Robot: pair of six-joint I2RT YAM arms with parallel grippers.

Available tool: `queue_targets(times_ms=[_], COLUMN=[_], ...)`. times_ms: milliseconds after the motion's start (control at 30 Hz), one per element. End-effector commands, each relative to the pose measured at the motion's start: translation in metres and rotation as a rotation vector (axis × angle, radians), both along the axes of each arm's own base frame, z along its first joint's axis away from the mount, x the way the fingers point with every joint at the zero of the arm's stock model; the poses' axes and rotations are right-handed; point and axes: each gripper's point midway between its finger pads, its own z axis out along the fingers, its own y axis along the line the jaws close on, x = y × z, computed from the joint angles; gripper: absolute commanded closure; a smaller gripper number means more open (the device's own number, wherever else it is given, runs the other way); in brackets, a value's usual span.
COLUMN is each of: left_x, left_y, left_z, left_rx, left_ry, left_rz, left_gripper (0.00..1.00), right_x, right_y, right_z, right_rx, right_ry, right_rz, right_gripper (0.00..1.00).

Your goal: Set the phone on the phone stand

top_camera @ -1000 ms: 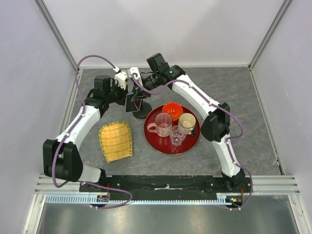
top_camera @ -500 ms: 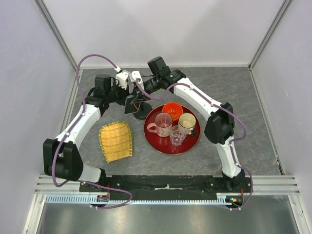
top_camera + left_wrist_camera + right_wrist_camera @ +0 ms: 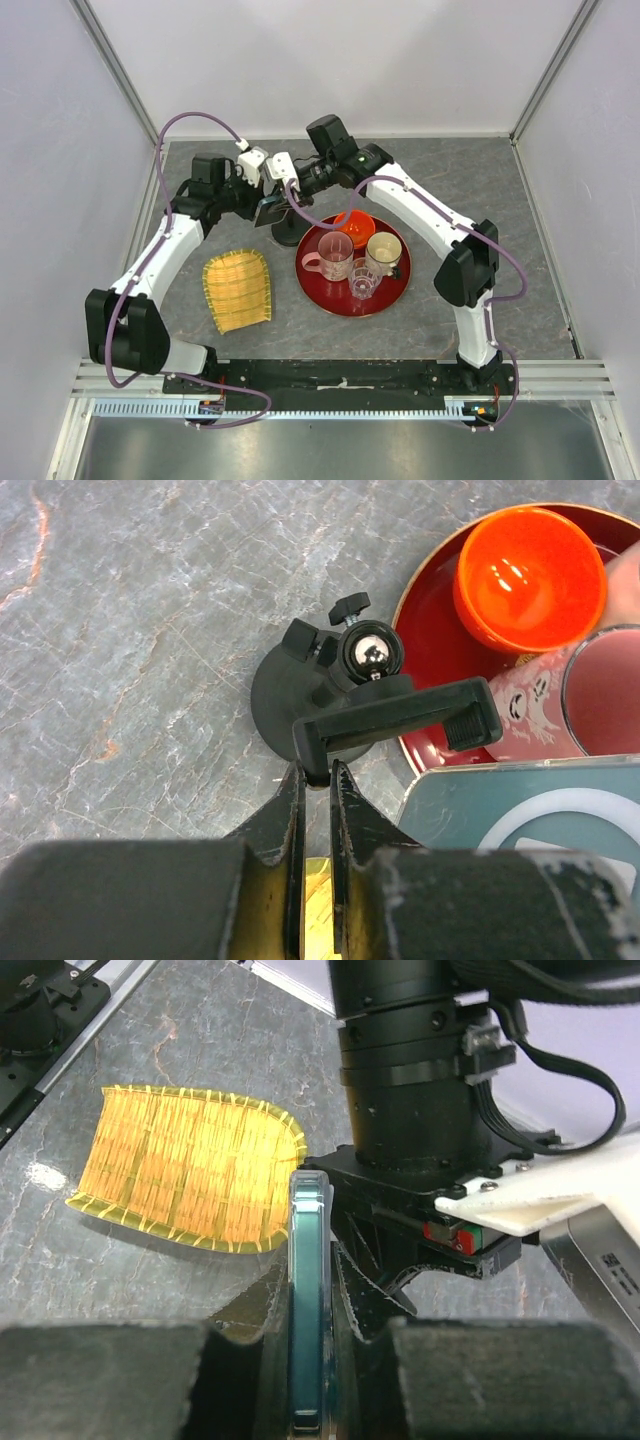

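Observation:
My right gripper (image 3: pixel 292 196) is shut on the phone (image 3: pixel 308 1290), which stands edge-on between its fingers, its edge teal. In the left wrist view the phone's (image 3: pixel 520 805) flat face with a white ring sits at the lower right, just beside the stand. The phone stand (image 3: pixel 350 695) is black, with a round disc base (image 3: pixel 291 236), a chrome ball joint and a wide bracket on top. My left gripper (image 3: pixel 315 770) is shut on the left end of that bracket. In the top view my left gripper (image 3: pixel 262 200) and the right gripper meet over the stand.
A round red tray (image 3: pixel 335 305) to the right of the stand holds an orange bowl (image 3: pixel 353 227), a pink mug (image 3: pixel 335 255), a beige mug (image 3: pixel 383 253) and a small glass (image 3: pixel 362 280). A yellow woven mat (image 3: pixel 238 290) lies in front of the stand, to the left.
My right arm has carried the phone a little away from the arm bases and closer to the stand's bracket. The left gripper has shifted slightly with it.

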Motion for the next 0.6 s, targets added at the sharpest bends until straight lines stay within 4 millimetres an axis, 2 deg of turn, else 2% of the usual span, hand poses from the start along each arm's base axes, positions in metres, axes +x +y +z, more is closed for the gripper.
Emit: queue_targets(times_ms=[0,67,200,433,567], left_x=[-0.019,-0.022,-0.032,-0.041,-0.042], left_y=[-0.017,-0.017,-0.021,-0.023,-0.022], left_z=[0.020,0.022,0.030,0.043,0.042], left_rx=[-0.079,-0.072,-0.085,-0.074,-0.071], left_ry=[-0.008,-0.020,-0.064,-0.139,-0.141], left_rz=[-0.199,-0.220,-0.288,-0.338,-0.339], left_gripper=[0.98,0.98,0.98,0.98,0.98], right_x=[-0.039,-0.040,-0.025,-0.019,-0.007], right_y=[0.020,0.022,0.030,0.028,0.024], right_z=[0.060,0.057,0.040,0.017,-0.001], right_rx=[0.160,0.144,0.113,0.047,-0.018], right_ry=[-0.170,-0.165,-0.194,-0.200,-0.209], right_rz=[0.204,0.215,0.190,0.174,0.128], right_gripper=[1.00,1.00,1.00,1.00,1.00])
